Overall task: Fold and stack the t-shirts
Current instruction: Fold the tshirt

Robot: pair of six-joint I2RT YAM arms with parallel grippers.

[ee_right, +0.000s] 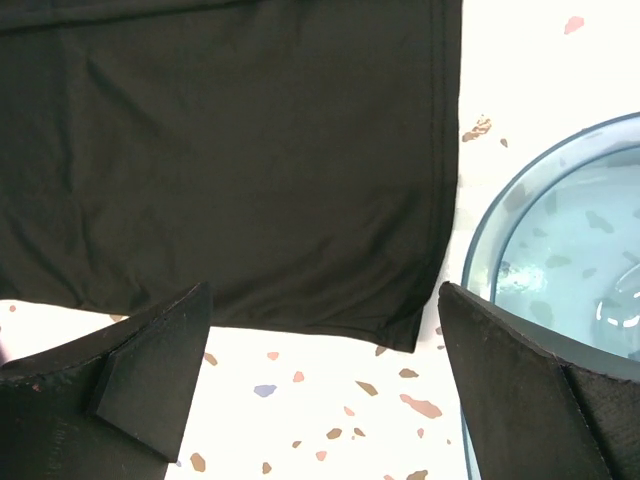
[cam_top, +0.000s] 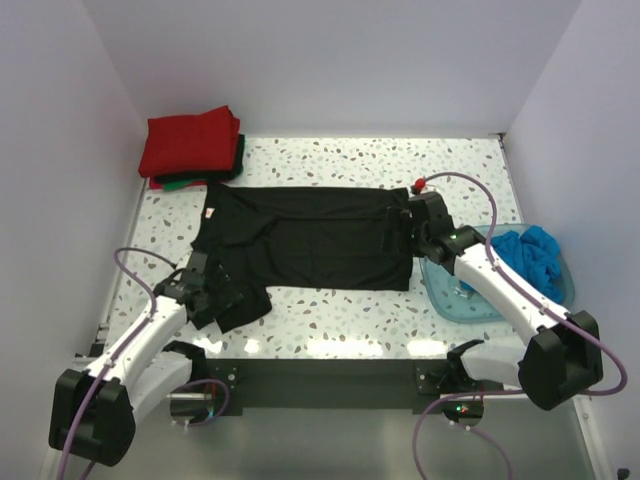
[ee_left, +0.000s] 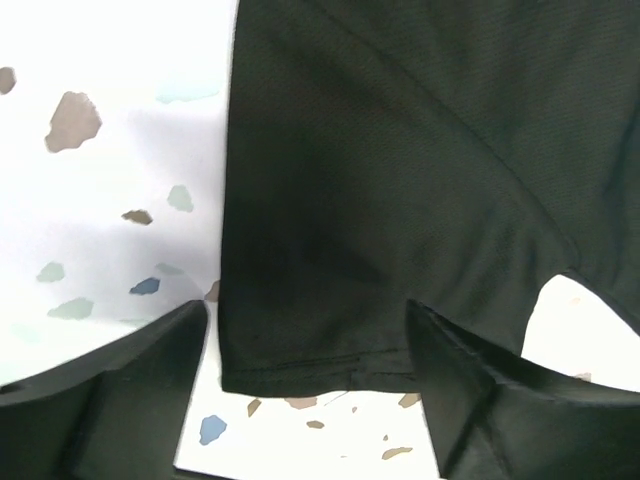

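Note:
A black t-shirt [cam_top: 300,240] lies spread flat across the middle of the table. Its sleeve [ee_left: 330,250] reaches toward the near left, and my left gripper [cam_top: 222,292] hovers there, open, with the sleeve hem between its fingers [ee_left: 120,390]. My right gripper [cam_top: 400,232] is open over the shirt's right edge; the hem corner [ee_right: 400,325] lies just ahead of its fingers [ee_right: 150,385]. Neither gripper holds anything. A folded red t-shirt [cam_top: 190,145] rests on a green one [cam_top: 185,184] at the back left. A bright blue t-shirt [cam_top: 532,255] is bunched in the tub.
A translucent blue plastic tub [cam_top: 462,302] stands at the right, close beside my right gripper, and its rim [ee_right: 478,225] shows in the right wrist view. White walls enclose the table on the left, back and right.

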